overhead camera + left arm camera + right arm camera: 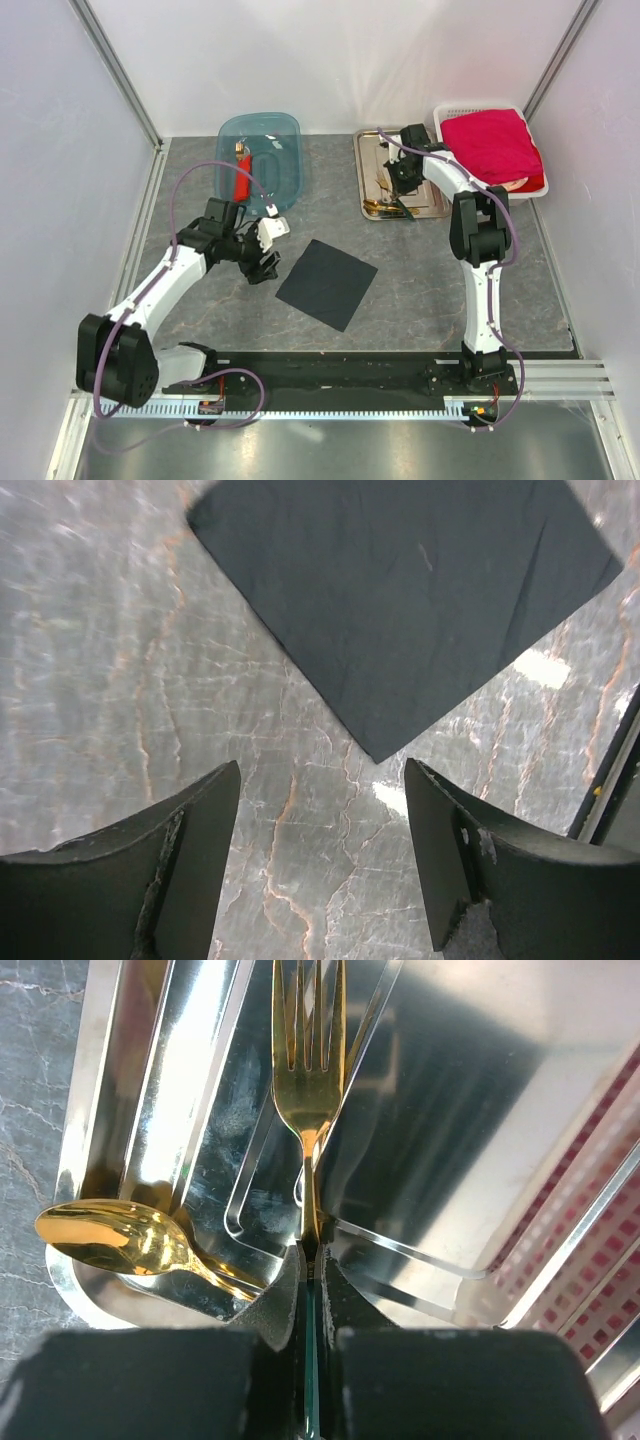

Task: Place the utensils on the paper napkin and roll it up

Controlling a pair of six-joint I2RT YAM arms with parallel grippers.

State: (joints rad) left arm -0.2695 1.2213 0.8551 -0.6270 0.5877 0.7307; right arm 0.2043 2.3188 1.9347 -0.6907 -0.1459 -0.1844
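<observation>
The black paper napkin [327,283] lies flat on the table's middle, one corner toward my left gripper [262,266]; it fills the top of the left wrist view [400,600]. The left gripper [322,810] is open and empty, just left of the napkin. My right gripper [404,185] is over the steel tray [372,150] and is shut on the handle of a gold fork [308,1070], tines pointing away. A gold spoon [120,1240] lies in the tray [470,1090] left of the fingers [285,1290].
A blue plastic tub [285,150] at the back holds a red-bodied tool [241,172]. A white basket [530,190] with a folded red cloth [490,145] stands at the back right beside the tray. White walls close in the table.
</observation>
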